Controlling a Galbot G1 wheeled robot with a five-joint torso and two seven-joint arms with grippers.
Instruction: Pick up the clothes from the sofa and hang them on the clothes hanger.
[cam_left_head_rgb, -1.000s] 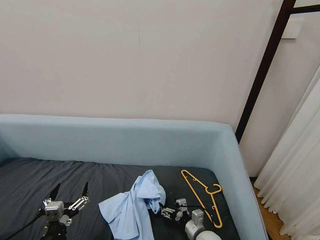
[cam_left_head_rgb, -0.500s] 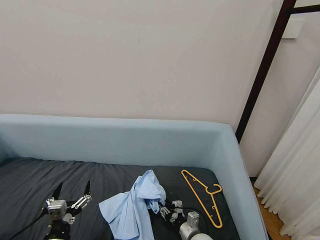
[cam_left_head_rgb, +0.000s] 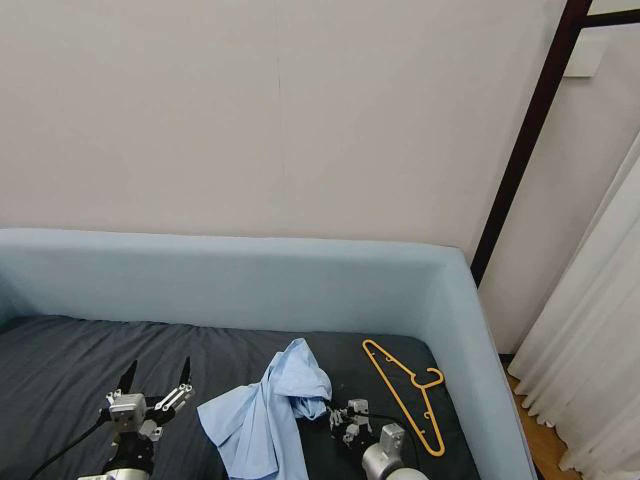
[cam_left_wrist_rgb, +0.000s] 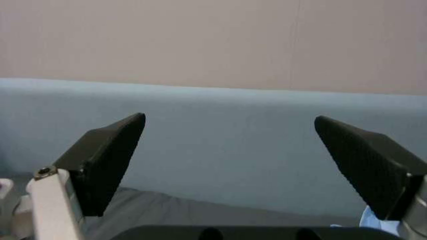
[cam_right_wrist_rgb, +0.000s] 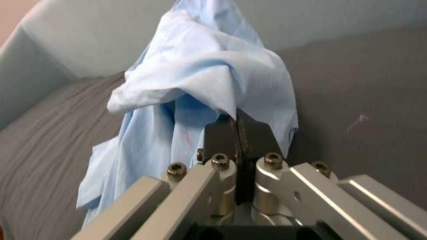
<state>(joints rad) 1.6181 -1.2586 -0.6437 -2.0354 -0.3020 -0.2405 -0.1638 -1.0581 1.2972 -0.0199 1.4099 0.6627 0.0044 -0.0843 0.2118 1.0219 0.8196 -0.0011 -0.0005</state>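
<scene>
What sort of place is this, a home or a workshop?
Most likely a living room, or a mock-up of one: a light blue sofa against a plain wall, white curtains beside it, and a blue shirt and an orange hanger on the seat.

Sofa (cam_left_head_rgb: 230, 280): pale blue frame, plain. Seat cushion (cam_left_head_rgb: 60, 360): dark grey, unpatterned. Garment (cam_left_head_rgb: 265, 415): light sky blue, no print, deeper blue within its folds. Hanger (cam_left_head_rgb: 405, 395): orange-yellow. Left claw (cam_left_head_rgb: 158, 368): black fingers with a fine dotted texture, on silver-grey metal links. Right claw (cam_right_wrist_rgb: 237, 132): black fingers, silver-grey links. Wall (cam_left_head_rgb: 250, 120): plain off-white. Pole (cam_left_head_rgb: 525, 140): dark brown. Curtain (cam_left_head_rgb: 590, 380): white.
</scene>
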